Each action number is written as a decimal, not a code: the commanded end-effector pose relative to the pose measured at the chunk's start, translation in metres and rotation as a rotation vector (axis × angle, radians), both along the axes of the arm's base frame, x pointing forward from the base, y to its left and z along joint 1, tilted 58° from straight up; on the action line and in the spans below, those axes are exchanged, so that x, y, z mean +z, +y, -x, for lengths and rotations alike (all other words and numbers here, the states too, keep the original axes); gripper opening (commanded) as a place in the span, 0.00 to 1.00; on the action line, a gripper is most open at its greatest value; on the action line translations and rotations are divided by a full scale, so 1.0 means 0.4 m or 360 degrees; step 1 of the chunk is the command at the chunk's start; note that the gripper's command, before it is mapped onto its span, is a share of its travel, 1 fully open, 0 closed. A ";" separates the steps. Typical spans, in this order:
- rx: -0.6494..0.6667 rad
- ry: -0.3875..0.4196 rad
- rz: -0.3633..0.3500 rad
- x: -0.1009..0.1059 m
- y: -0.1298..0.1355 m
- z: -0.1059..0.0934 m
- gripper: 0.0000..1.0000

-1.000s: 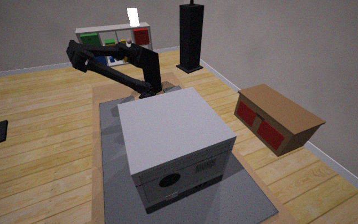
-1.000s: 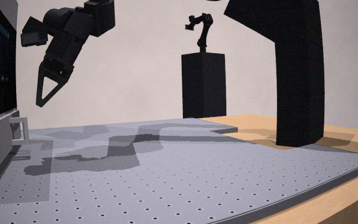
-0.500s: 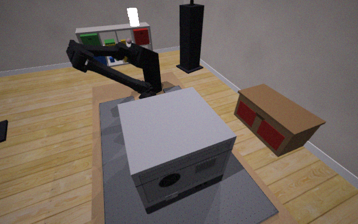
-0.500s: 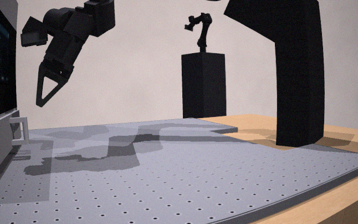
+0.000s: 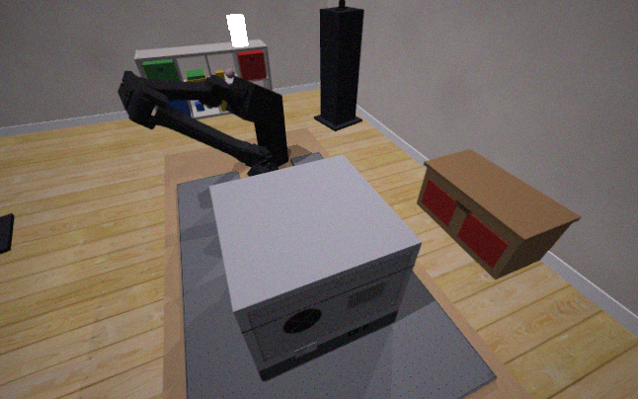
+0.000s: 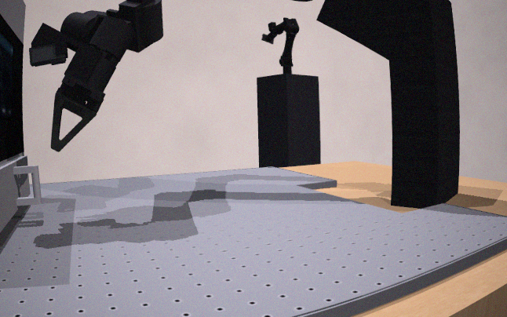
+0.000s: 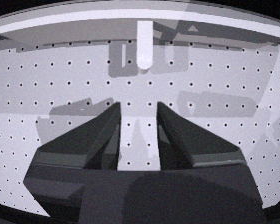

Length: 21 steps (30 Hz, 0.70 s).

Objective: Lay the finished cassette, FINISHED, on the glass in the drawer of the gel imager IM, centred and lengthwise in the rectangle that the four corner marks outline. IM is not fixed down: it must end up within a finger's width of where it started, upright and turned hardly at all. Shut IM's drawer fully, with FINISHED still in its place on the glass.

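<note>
The gel imager IM (image 5: 311, 223) (image 6: 5, 133) stands upright on the perforated board. Its drawer front (image 6: 1, 197) (image 7: 76, 31) sits close against the housing; I cannot tell whether a small gap is left. The drawer's handle (image 6: 36, 185) (image 7: 145, 45) sticks out towards the arm. My gripper (image 6: 56, 148) (image 7: 138, 109) is partly open and empty, above and in front of the handle, pointing down at a slant, touching nothing. In the top view the imager hides it. The cassette FINISHED, the glass and the corner marks are not visible; the drawer's inside is hidden.
The perforated board (image 5: 207, 317) (image 6: 247, 267) lies on the wooden table (image 6: 495, 295). The arm's column (image 6: 424, 118) rises at the board's notched edge. A brown cabinet (image 5: 505, 188) with red doors, a shelf (image 5: 202, 48) and a black pedestal (image 5: 340, 64) stand away from the table.
</note>
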<state>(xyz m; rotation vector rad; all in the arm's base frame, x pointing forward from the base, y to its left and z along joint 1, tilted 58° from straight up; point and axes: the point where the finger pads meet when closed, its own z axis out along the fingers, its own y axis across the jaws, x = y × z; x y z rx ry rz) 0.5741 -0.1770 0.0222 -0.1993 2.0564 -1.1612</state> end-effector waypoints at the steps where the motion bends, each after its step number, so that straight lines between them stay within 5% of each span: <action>1: 0.0033 -0.0094 -0.0004 0.051 0.039 -0.020 0.26; 4: 0.0033 -0.0094 -0.0004 0.051 0.039 -0.020 0.26; 5: 0.0008 -0.0009 -0.0039 0.029 0.044 -0.001 1.00; 10: -0.0075 0.0063 -0.0121 0.024 0.058 0.019 1.00; 21: -0.0242 0.0210 -0.0214 -0.017 0.100 0.159 1.00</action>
